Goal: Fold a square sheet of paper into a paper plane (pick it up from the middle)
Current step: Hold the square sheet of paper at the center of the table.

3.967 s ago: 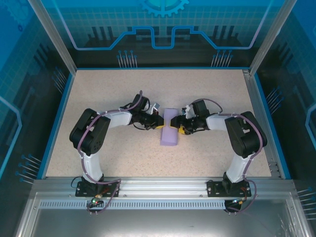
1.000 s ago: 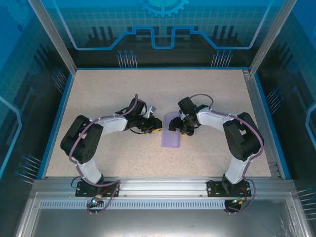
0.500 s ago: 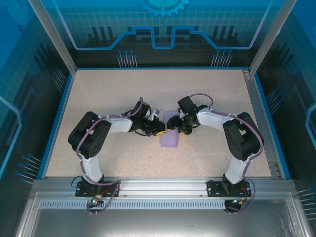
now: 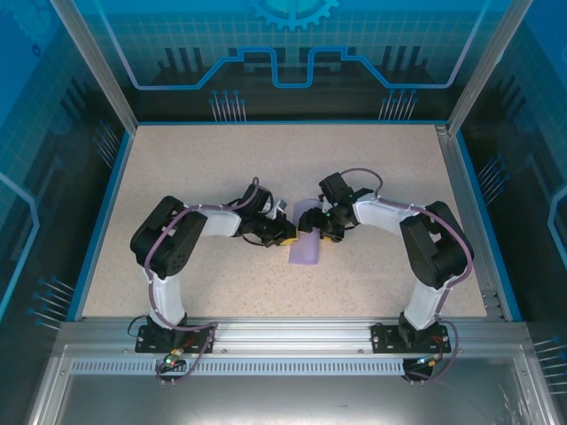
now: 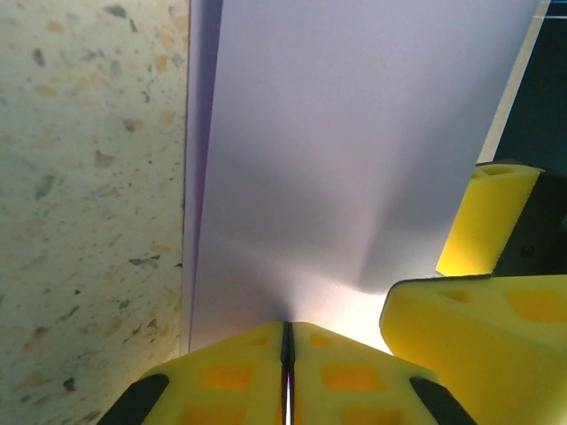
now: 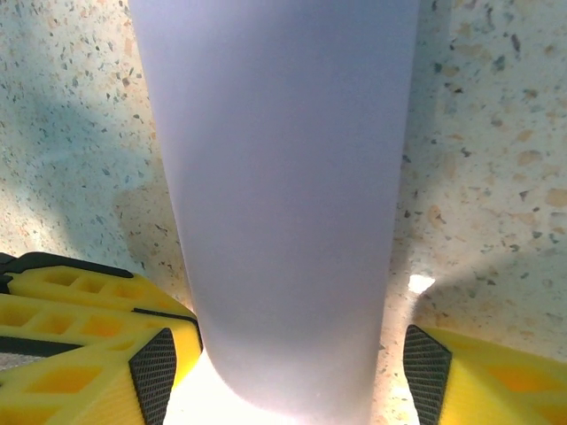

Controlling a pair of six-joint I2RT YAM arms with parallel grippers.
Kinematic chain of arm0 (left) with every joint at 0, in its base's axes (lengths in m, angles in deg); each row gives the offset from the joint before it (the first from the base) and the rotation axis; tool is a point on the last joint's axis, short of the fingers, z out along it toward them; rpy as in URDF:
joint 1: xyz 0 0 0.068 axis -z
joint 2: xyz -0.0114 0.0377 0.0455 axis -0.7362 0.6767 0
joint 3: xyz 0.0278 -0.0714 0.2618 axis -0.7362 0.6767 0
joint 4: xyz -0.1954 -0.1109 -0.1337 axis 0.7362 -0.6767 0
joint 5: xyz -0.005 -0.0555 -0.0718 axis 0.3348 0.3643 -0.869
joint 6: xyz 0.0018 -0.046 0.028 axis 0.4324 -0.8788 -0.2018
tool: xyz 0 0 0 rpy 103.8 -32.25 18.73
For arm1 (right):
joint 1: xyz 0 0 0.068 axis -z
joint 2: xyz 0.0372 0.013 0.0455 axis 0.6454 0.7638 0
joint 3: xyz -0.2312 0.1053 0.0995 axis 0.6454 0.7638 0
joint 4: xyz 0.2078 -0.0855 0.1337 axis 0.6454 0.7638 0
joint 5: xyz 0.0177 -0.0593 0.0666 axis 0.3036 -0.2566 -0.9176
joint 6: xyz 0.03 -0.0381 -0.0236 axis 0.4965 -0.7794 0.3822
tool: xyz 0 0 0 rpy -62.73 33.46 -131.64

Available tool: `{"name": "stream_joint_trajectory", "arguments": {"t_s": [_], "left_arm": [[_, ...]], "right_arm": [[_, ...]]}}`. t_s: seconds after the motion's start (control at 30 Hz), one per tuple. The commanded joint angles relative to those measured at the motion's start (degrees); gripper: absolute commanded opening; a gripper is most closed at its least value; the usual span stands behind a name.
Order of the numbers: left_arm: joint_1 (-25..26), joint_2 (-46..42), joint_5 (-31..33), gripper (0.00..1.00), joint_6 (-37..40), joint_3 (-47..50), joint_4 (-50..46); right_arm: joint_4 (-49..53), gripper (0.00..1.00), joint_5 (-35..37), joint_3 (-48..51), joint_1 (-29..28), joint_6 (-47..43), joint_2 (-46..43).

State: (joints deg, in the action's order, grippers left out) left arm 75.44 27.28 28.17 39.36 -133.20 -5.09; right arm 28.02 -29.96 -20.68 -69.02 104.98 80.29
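Left wrist: lavender sheet of paper (image 5: 354,133), folded double, plain.

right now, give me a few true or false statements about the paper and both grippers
1. The left gripper is pinched shut on an edge of the paper. True.
2. The right gripper is shut tight. False: its fingers stand wide apart, one on each side of the paper.
3. The paper is bright green. False: it is pale purple.
4. The paper is over the speckled table, between the two arms. True.
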Motion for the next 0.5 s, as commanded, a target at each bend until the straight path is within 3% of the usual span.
{"name": "stream_joint_trajectory", "arguments": {"t_s": [0.0, 0.33, 0.47], "left_arm": [[0.37, 1.08, 0.32, 0.13, 0.63, -1.83, -1.4], [0.44, 0.73, 0.15, 0.13, 0.99, -2.21, -1.83], [0.42, 0.55, 0.02, 0.13, 0.76, -2.08, -1.76]], "right_arm": [[0.97, 0.73, -0.74, 1.08, 1.07, -1.0, -3.37], [0.39, 0.63, -3.37, 2.67, 2.46, -3.52, -3.43], [2.59, 0.57, -0.11, 2.09, 2.49, -3.92, -2.03]]}}
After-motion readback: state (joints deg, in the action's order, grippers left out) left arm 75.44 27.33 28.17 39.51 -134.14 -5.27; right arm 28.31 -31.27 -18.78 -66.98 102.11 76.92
